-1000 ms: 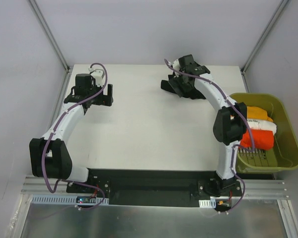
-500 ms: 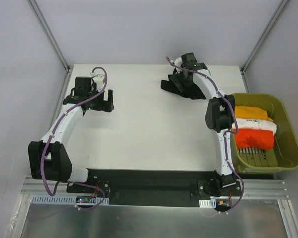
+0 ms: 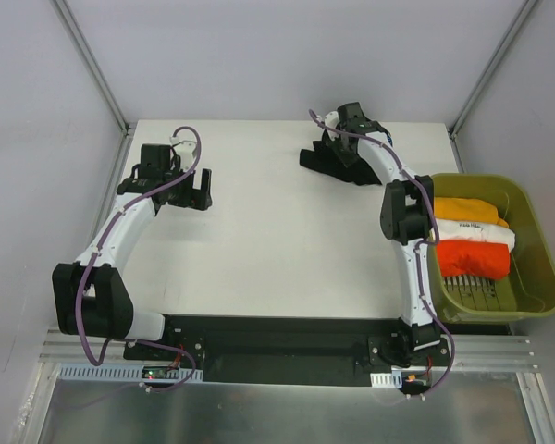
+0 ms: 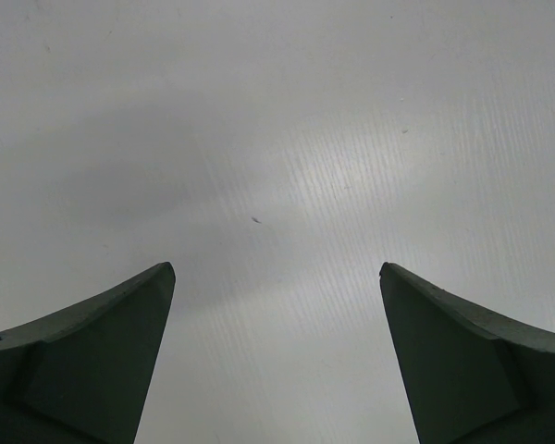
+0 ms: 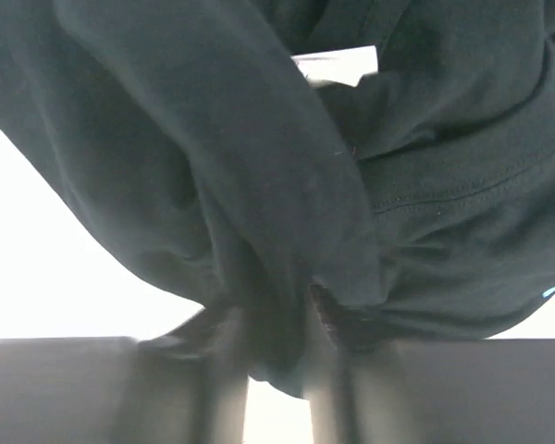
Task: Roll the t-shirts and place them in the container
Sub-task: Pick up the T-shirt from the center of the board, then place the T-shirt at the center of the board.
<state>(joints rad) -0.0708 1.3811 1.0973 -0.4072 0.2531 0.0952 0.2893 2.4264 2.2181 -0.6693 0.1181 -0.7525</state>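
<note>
left jaws: wide, over smooth white table (image 4: 277, 139) | right jaws: pinching soft, creased black t-shirt (image 5: 213, 139)

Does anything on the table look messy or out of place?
Only the black t-shirt: it lies in a crumpled heap near the far edge of the table, pinched by the right hand, while three rolled shirts sit in the bin. Nothing looks spilled or damaged.

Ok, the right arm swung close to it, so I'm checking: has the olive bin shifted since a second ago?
No. The olive bin sits where it was, its rim at the same spot against the table's right edge.
</note>
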